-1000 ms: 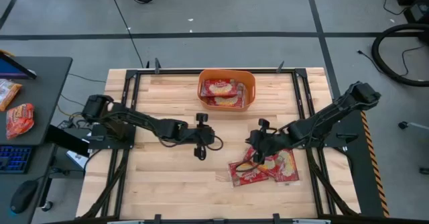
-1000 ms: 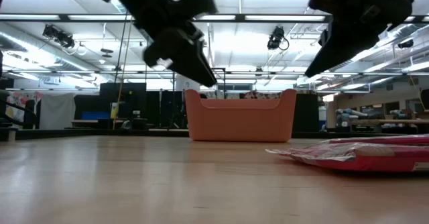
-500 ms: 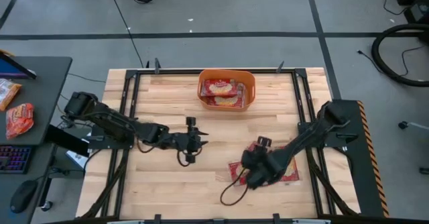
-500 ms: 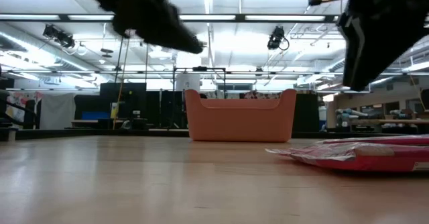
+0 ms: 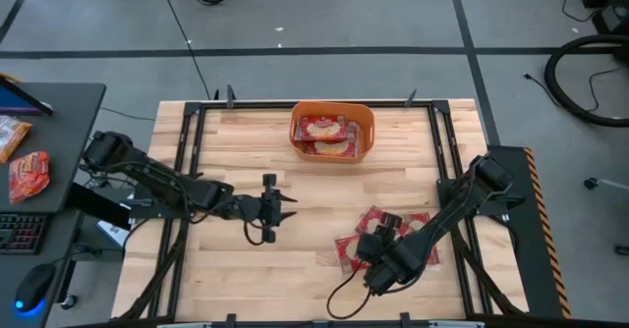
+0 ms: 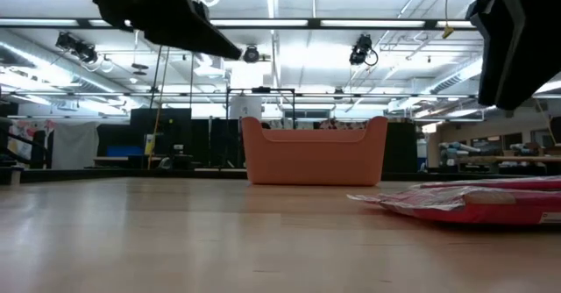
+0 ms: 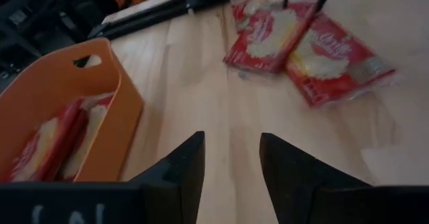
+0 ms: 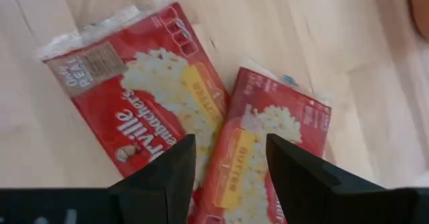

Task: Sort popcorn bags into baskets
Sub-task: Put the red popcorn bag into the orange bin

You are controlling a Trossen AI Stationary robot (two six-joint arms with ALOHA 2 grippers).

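wooden table (image 5: 246, 269) | grey desk (image 5: 59, 122) | keyboard (image 5: 20, 232) | mouse (image 5: 31, 289)

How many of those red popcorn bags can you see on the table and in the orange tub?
5 clearly: two popcorn bags in the orange tub, and three close together on the table under the right claw. More may be hidden underneath.

My right tool (image 5: 378, 259) covers part of the popcorn bags (image 5: 356, 250); the orange tub (image 7: 64, 110) is cut off beside them.
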